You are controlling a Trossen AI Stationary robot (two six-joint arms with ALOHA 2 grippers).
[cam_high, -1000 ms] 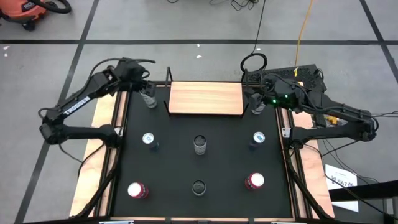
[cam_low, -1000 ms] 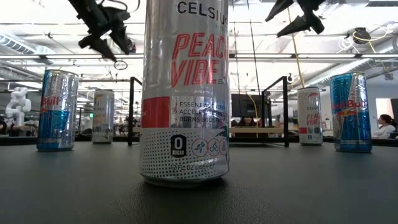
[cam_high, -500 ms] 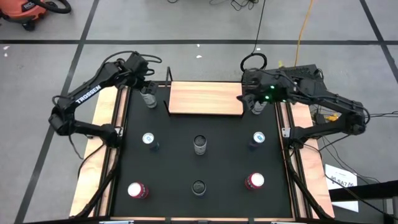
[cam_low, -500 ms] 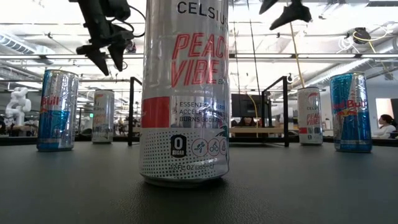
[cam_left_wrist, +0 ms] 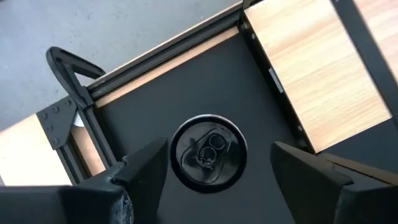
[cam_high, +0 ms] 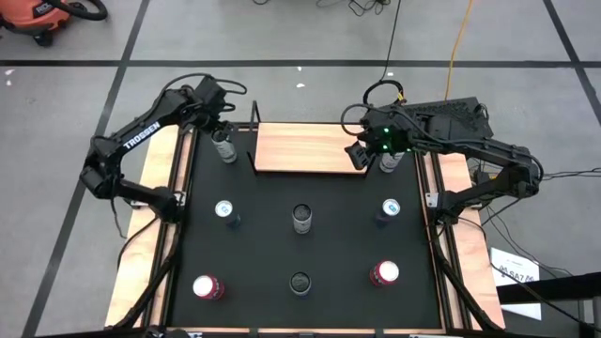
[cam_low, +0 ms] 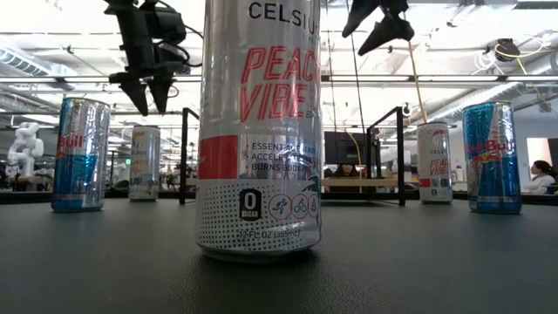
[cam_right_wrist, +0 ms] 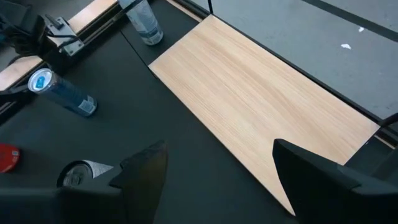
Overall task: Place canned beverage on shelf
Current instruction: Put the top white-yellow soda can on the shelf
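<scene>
Two grippers, fingers spread, holding nothing. Left gripper (cam_left_wrist: 214,171) hangs over the can (cam_left_wrist: 209,158) beside the bare shelf (cam_high: 310,147): drop straight, straddle it evenly, then squeeze. Right gripper (cam_high: 359,156) hovers at the shelf's right end.

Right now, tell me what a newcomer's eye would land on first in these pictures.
First, the bare light-wood shelf at the table's far edge, no can on it. Then both arms poised at its ends: the left gripper open directly above a silver can standing beside the shelf's left end, the right gripper open over the right end. Eight cans stand upright on the black tabletop.
</scene>
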